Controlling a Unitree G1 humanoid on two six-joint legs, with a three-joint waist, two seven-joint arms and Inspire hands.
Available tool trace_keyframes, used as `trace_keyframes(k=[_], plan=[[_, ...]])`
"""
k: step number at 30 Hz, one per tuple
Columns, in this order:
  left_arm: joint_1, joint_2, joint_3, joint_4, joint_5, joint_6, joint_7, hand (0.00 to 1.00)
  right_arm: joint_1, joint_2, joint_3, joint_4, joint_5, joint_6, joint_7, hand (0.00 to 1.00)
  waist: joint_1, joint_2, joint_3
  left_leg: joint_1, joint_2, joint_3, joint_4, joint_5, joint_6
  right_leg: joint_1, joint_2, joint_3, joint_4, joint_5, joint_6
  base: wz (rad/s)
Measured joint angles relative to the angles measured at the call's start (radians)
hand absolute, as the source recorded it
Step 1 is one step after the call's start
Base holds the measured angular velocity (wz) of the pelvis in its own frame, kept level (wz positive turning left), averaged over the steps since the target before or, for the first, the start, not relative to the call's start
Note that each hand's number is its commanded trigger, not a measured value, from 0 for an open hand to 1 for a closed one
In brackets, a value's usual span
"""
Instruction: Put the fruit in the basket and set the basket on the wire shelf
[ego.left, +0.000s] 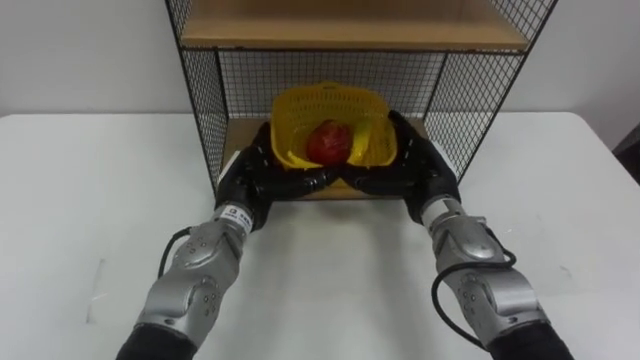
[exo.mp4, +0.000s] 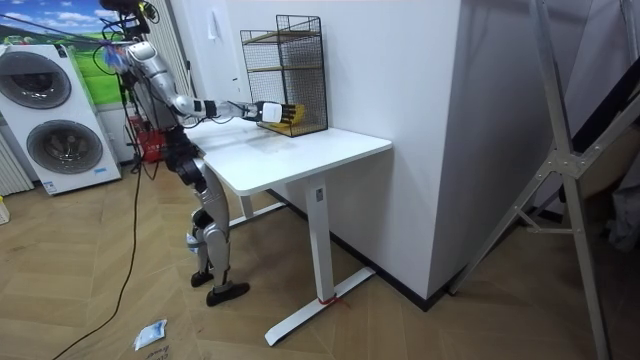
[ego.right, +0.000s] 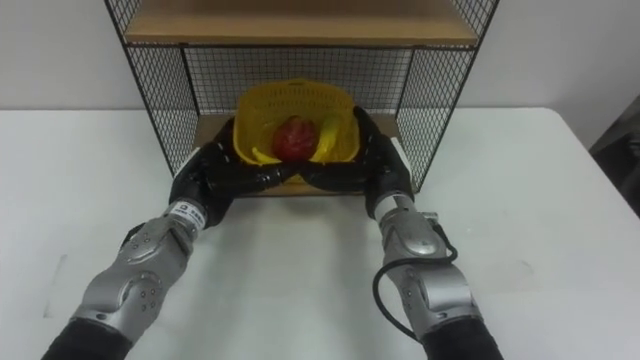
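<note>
Your yellow basket (ego.left: 300, 112) sits in the lower compartment of the wire shelf (ego.left: 201, 92), just inside its near opening and above the wooden bottom board. You cannot tell whether it rests on that board or is held just clear of it. Inside the basket lies a red fruit (ego.left: 326, 142), and a yellow piece (ego.right: 331, 137) lies just to its right, hard to tell from the basket's own wall.

Your left hand (ego.left: 256, 170) cups the basket from the left and your right hand (ego.left: 421, 165) from the right. The fingers (ego.left: 305, 182) of both are curled round the basket's lower near side and meet in front of it, so the basket is clamped between the two hands. Both forearms reach straight in from the near edge, wrists at the shelf's mouth.

Above the basket, the shelf's upper wooden board (ego.left: 350, 30) spans the frame. Black mesh closes the left, right and far sides.

The shelf stands at the far side of the white surface (ego.left: 100, 180), against the wall.

In the room view the robot stands upright at the end of the surface (exo.mp4: 300, 155) on the room view's left, with both arms stretched out level to the shelf. Two washing machines (exo.mp4: 60, 135) stand behind it at the room view's left edge.
</note>
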Motion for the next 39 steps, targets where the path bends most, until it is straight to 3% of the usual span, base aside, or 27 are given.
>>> trace_keyframes(k=[6, 15, 22, 31, 35, 39], plan=[[0.078, 0.022, 0.021, -0.099, 0.072, 0.005, -0.028, 0.0, 0.073, -0.012, -0.025, -0.112, -0.049, -0.001, 0.024, 0.0, -0.014, 0.003, -0.0035, 0.01, 0.001, -0.006, 0.002, 0.002, -0.003, 0.021, -0.003, -0.004, -0.013, -0.001, -0.002, 0.02], [0.179, 0.032, 0.075, -0.26, 0.208, 0.005, -0.06, 0.0, 0.137, -0.036, -0.103, -0.181, -0.071, -0.003, 0.067, 0.0, -0.013, 0.014, -0.0189, 0.03, 0.004, -0.005, -0.018, 0.005, -0.007, 0.041, 0.005, -0.008, -0.031, 0.01, -0.009, 0.0], [0.216, 0.039, 0.082, -0.285, 0.214, 0.005, -0.071, 0.0, 0.175, -0.036, -0.113, -0.25, -0.091, -0.003, 0.08, 0.0, -0.013, 0.015, -0.0187, 0.034, 0.007, -0.006, -0.03, 0.008, -0.012, 0.044, 0.006, -0.014, -0.032, 0.01, -0.011, 0.0], [0.254, 0.037, 0.156, -0.364, 0.206, -0.002, -0.073, 0.0, 0.243, -0.035, -0.165, -0.33, -0.124, -0.006, 0.071, 0.0, -0.013, 0.019, -0.0161, 0.021, 0.008, -0.007, -0.035, 0.009, -0.014, 0.035, 0.008, -0.023, -0.046, 0.012, -0.014, 0.0], [0.331, 0.035, 0.162, -0.441, 0.189, -0.008, -0.069, 0.0, 0.307, -0.034, -0.199, -0.403, -0.152, -0.03, 0.064, 0.0, -0.019, 0.023, -0.0141, 0.021, 0.008, -0.01, -0.036, 0.009, -0.014, 0.038, 0.013, -0.026, -0.048, 0.012, -0.014, 0.01], [0.425, 0.022, 0.161, -0.475, 0.184, -0.043, -0.078, 0.0, 0.375, -0.024, -0.201, -0.42, -0.201, -0.048, 0.103, 0.0, -0.015, 0.023, -0.0135, 0.018, 0.009, -0.009, -0.039, 0.01, -0.015, 0.035, 0.016, -0.021, -0.046, 0.012, -0.014, -0.01]])
